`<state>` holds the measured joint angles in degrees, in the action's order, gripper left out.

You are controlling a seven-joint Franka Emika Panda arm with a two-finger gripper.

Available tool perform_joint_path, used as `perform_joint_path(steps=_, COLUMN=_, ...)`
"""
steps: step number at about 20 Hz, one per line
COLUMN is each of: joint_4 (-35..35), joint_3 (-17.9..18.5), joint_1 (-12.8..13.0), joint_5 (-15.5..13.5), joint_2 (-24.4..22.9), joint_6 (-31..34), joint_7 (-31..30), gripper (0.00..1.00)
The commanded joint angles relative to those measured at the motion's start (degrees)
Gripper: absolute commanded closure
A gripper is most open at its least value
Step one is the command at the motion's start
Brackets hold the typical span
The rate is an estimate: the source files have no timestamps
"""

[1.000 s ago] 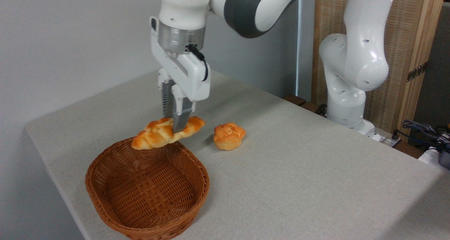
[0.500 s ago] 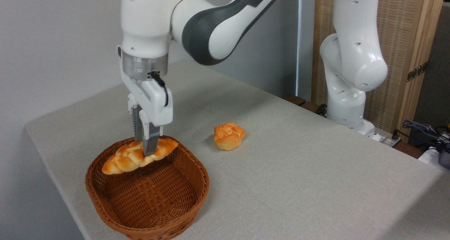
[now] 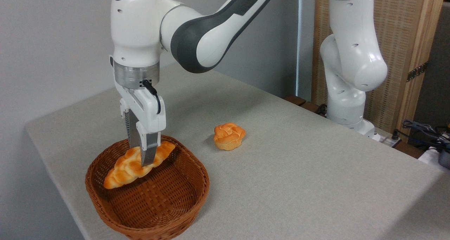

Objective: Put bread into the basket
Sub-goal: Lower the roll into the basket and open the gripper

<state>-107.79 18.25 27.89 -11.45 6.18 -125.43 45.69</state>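
Nowhere on the arm, the worktop (image 3: 299, 176) or the objects can any writing or brand mark be read; only a small blue light glows on top of the arm's wrist housing. The tool (image 3: 144, 159) points straight down, opening around the bread (image 3: 132, 166) near its middle, and its front finger covers part of the loaf. The bread is let go, tilted, left end lower, inside the rim of the basket (image 3: 175, 212); whether it touches the weave is unclear. A bun (image 3: 229, 136) sits apart to the right. Cables at the right edge are cut off.
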Motion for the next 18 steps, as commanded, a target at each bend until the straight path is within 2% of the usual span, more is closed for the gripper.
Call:
perform_joint_path(steps=1, joint_4=0.65, joint_3=0.12, joint_1=0.15, joint_5=-0.77, joint_2=0.15, joint_6=-0.17, joint_7=-0.95, gripper=0.00)
perform_joint_path(steps=7, joint_4=1.00, joint_3=0.12, joint_1=0.15, joint_5=-0.68, joint_2=0.06, joint_6=-0.08, joint_7=-0.61, gripper=0.00)
perform_joint_path(steps=9, joint_4=4.32, joint_3=0.21, joint_1=-0.03, joint_5=-0.16, joint_2=0.06, joint_6=1.40, joint_7=-0.95, gripper=0.00)
perform_joint_path(steps=14, joint_4=10.92, joint_3=1.08, joint_1=-1.78, joint_5=-0.15, joint_2=0.06, joint_6=13.97, joint_7=-1.30, gripper=0.00)
perform_joint_path(steps=17, joint_4=15.48, joint_3=1.08, joint_1=-4.42, joint_5=0.02, joint_2=0.06, joint_6=22.04, joint_7=-4.02, gripper=0.00)
perform_joint_path(steps=18, joint_4=16.98, joint_3=1.00, joint_1=-5.38, joint_5=1.41, joint_2=0.06, joint_6=24.77, joint_7=-4.12, gripper=0.00)
